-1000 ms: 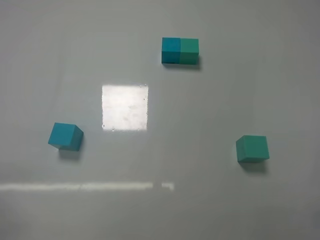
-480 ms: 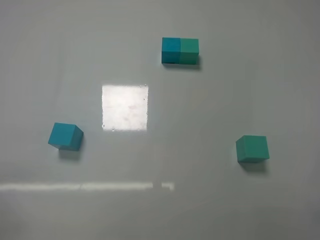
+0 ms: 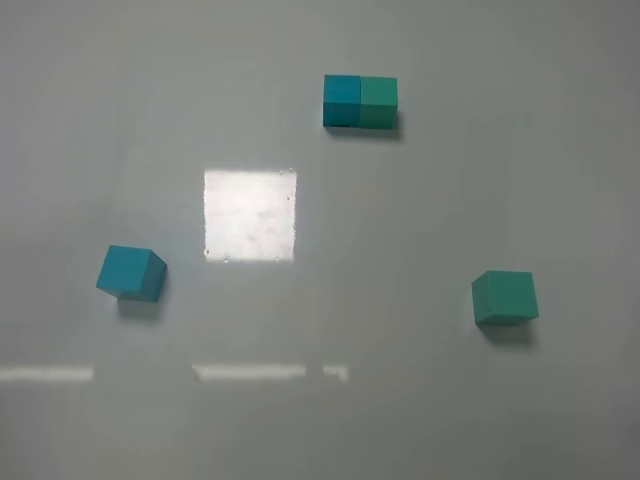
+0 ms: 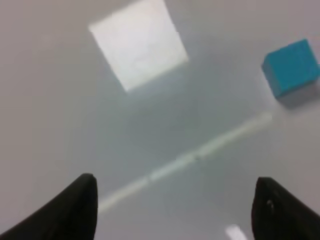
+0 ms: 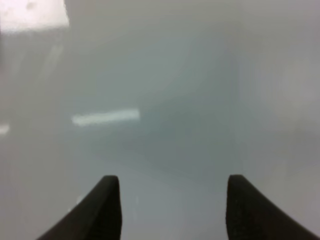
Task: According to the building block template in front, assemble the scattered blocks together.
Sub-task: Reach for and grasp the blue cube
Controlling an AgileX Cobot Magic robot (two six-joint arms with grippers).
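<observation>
The template point(image 3: 360, 101), a cyan-blue and a teal-green cube joined into one bar, lies at the far middle of the table. A loose cyan-blue cube point(image 3: 131, 273) sits at the left, turned a little; it also shows in the left wrist view point(image 4: 291, 67). A loose teal-green cube point(image 3: 505, 297) sits at the right. Neither gripper shows in the exterior high view. My left gripper point(image 4: 175, 205) is open and empty. My right gripper point(image 5: 170, 205) is open and empty over bare table; no cube shows in its view.
The grey glossy table point(image 3: 400, 220) carries a bright square light reflection point(image 3: 250, 215) at its middle and a bright streak point(image 3: 250, 372) nearer the front.
The cubes have not moved. A gap has appeared in the bright streak near the front left of the table.
</observation>
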